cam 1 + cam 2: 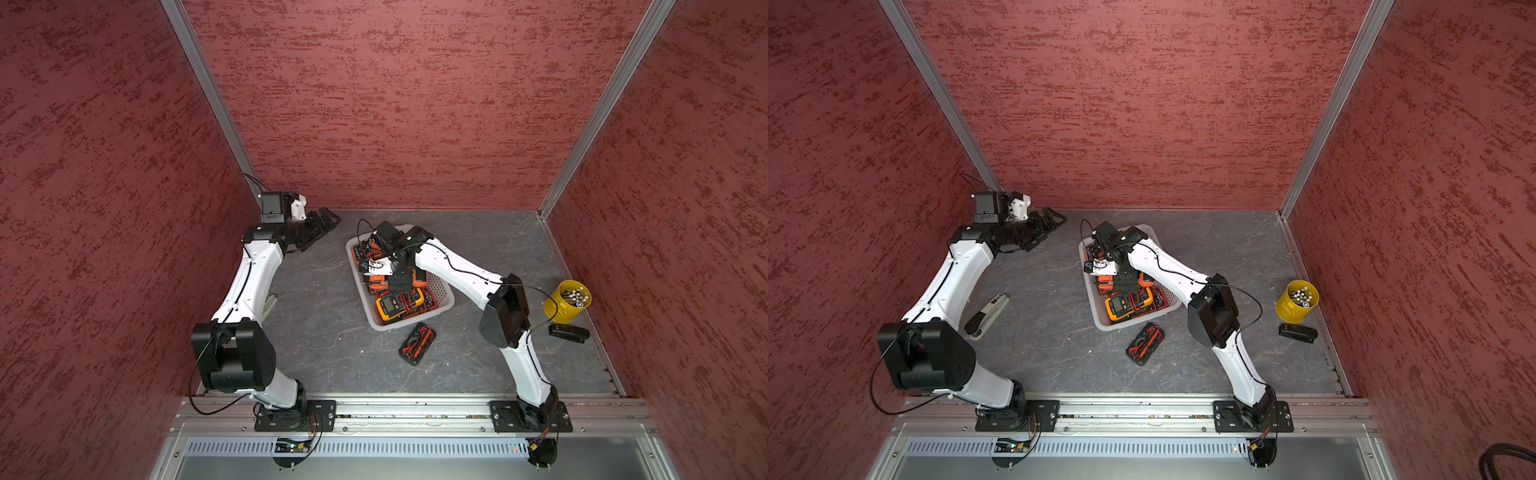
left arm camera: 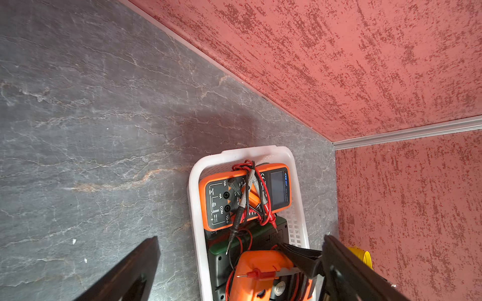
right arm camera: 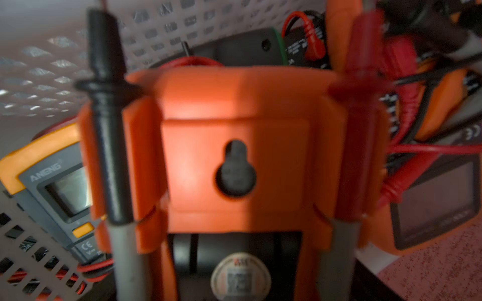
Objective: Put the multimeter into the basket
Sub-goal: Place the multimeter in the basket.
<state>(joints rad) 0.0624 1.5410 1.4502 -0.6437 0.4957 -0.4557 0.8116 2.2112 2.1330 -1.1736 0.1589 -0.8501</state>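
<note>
My right gripper (image 1: 398, 289) is clamped on the orange multimeter (image 3: 234, 104). Its moulded back faces the wrist camera (blurred, with a keyhole slot in the middle and a probe clipped along each side). It sits within the walls of the white perforated basket (image 2: 194, 221), above the other meters heaped there. My left gripper (image 1: 322, 230) hangs spread wide and empty near the back wall. A black meter (image 1: 417, 344) with red leads coiled on it lies on the slate-like table (image 1: 324, 332) just beside the basket.

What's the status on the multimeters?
Left gripper open, away from basket. Right gripper gripping orange multimeter inside basket. Black multimeter on table, unobstructed.
</note>
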